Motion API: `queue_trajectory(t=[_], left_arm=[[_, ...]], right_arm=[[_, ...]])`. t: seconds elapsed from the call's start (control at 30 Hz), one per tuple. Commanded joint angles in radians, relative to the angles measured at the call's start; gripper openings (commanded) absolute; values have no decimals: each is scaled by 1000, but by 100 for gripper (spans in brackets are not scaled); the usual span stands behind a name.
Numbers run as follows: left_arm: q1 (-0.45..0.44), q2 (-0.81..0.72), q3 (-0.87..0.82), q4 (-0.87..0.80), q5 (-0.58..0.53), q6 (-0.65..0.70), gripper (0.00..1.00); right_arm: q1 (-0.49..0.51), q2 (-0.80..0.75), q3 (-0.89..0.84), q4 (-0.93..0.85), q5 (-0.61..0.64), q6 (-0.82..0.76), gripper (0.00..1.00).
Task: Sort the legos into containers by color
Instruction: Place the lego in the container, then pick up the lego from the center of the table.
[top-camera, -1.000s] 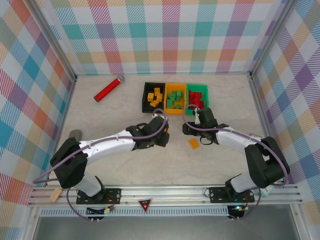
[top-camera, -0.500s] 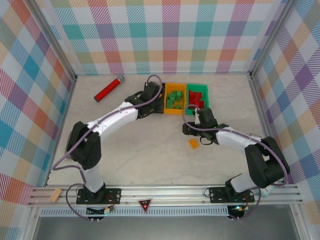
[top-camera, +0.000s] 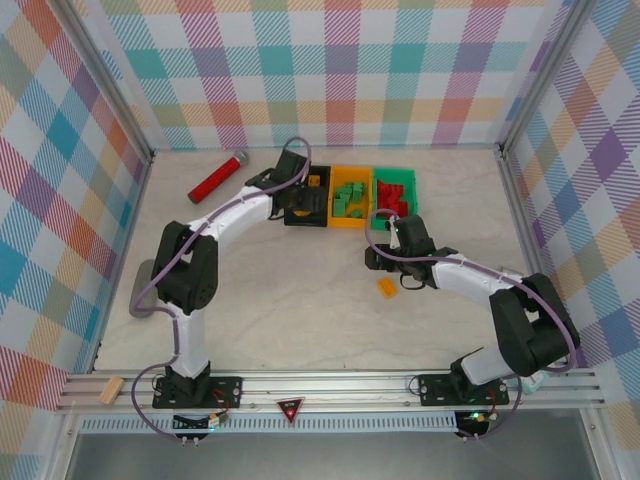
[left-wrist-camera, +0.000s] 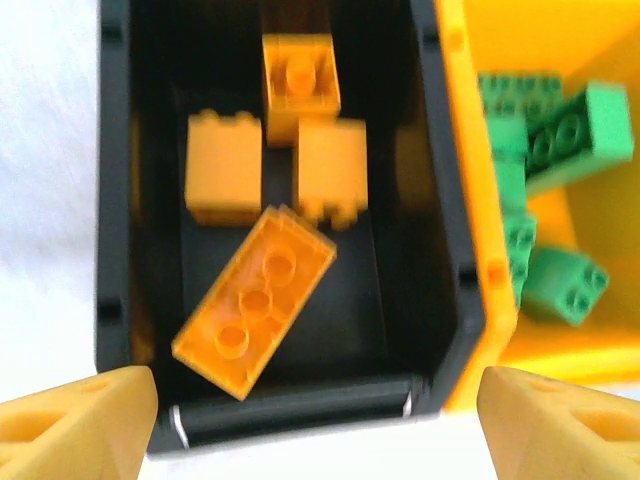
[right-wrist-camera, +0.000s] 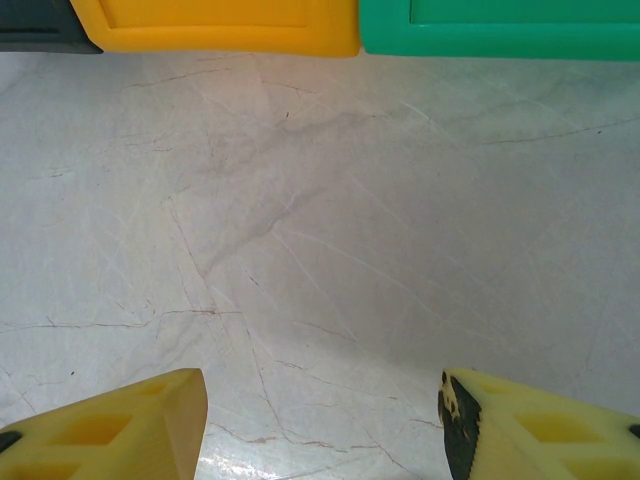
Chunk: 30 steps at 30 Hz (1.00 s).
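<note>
My left gripper (top-camera: 304, 203) hangs open over the black container (top-camera: 306, 223), its yellow fingertips (left-wrist-camera: 80, 420) clear of everything. Inside the black container (left-wrist-camera: 440, 200) lie several orange legos, and a long orange brick (left-wrist-camera: 255, 300) lies slanted near the front wall, free of the fingers. Green legos (left-wrist-camera: 560, 130) fill the yellow container (top-camera: 349, 226) beside it, and red legos (top-camera: 393, 192) sit in the green container (top-camera: 414, 180). One orange lego (top-camera: 386, 287) lies on the table just in front of my right gripper (top-camera: 372, 257), which is open over bare table (right-wrist-camera: 320, 420).
A long red cylinder with a silver end (top-camera: 218, 177) lies at the back left of the table. The containers' near walls, yellow (right-wrist-camera: 220, 30) and green (right-wrist-camera: 500, 30), run along the top of the right wrist view. A small wooden block (top-camera: 110, 390) rests on the front rail.
The left arm swung from mid-table back to the black container and its gripper opened; the long orange brick now lies in that container. The right arm has not moved.
</note>
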Motion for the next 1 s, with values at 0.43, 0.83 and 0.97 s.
queue_trajectory(t=[0.43,0.83,0.97], left_arm=[[-7,-501,-662,287,203,-70,82],[-7,-594,-829,368,180,-50,82],[-7,-581,-833,381,189,-43,82]], right_arm=[[15,-12,70,-208,-132,1,64],[40,-142,26,-517,73,36,64],[51,-108,42,-531,40,53,64]])
